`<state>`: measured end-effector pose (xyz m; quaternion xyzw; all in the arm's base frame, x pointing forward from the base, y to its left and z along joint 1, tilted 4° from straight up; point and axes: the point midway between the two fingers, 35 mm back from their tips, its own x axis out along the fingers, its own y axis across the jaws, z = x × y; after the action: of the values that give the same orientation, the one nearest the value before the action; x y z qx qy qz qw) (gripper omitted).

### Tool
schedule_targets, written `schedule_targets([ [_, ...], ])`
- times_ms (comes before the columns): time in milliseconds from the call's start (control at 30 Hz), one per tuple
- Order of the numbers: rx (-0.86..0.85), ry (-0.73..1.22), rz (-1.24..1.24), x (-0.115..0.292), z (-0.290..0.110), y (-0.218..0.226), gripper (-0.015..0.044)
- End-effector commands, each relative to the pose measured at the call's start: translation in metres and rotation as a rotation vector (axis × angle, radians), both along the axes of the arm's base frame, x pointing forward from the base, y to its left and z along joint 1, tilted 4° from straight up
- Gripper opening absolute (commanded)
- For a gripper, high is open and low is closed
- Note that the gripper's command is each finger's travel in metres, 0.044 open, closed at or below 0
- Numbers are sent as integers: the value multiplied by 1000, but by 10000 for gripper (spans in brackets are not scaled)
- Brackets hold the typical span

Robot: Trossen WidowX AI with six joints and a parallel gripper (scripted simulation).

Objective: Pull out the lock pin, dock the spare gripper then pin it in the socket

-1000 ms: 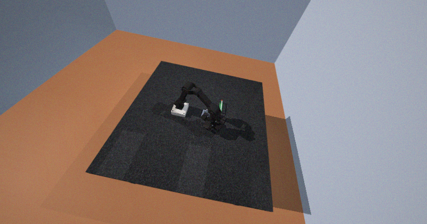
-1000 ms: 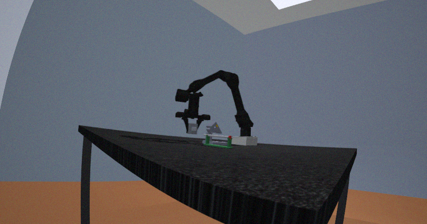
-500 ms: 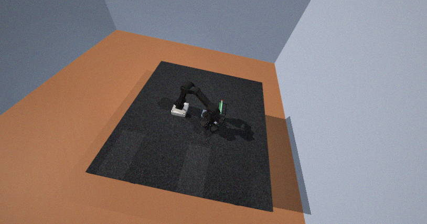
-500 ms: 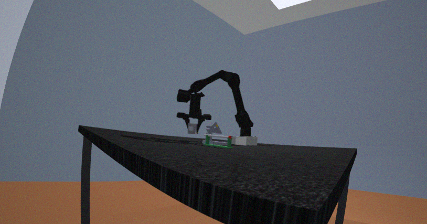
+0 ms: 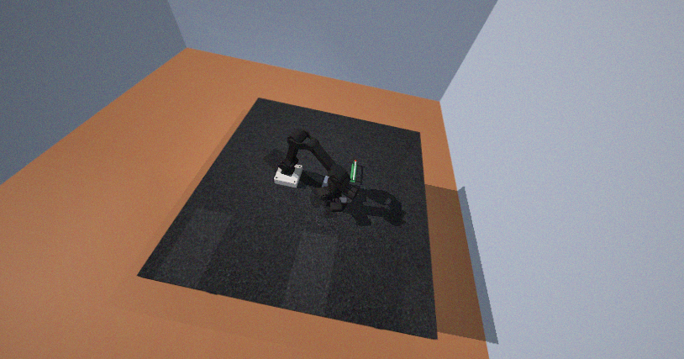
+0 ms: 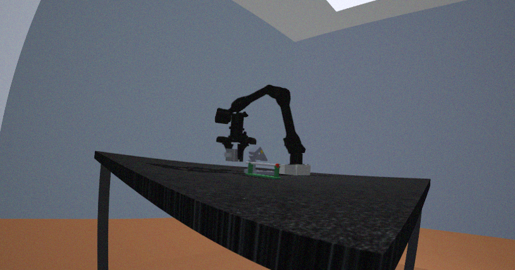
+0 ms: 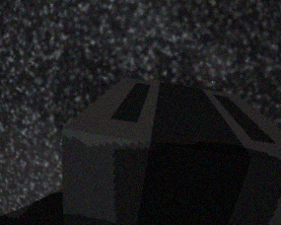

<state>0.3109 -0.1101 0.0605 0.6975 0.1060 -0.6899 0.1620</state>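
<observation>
My gripper (image 5: 344, 199) (image 6: 234, 153) (image 7: 181, 94) points down and is shut on the grey spare gripper (image 6: 230, 155), holding it above the table. The wrist view is very dark and hardly shows the held body. The grey mount (image 5: 325, 181) (image 6: 259, 154) has a slanted top with a yellow mark; it stands beside the held part, partly hidden by the arm in the top view. Its socket is too small to make out. The white lock pin (image 5: 354, 171) (image 6: 266, 164) with a red head lies level across the green rack (image 5: 351, 179) (image 6: 264, 176), away from the fingers.
The arm's white base (image 5: 286, 178) (image 6: 295, 169) stands on the black table (image 5: 229, 242) (image 6: 341, 210), on the far side of the mount from the held part. The green rack stands close to the mount, with its uprights and pin standing above the table surface.
</observation>
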Motion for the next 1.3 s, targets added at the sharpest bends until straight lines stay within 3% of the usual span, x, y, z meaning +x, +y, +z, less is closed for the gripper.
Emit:
schedule_targets([
  [0, 1, -27, -112, -1, 5, 0, 0],
  [1133, 2, -30, -150, -1, -43, -4, 0],
  [1267, 0, -22, -150, -3, -40, -4, 105],
])
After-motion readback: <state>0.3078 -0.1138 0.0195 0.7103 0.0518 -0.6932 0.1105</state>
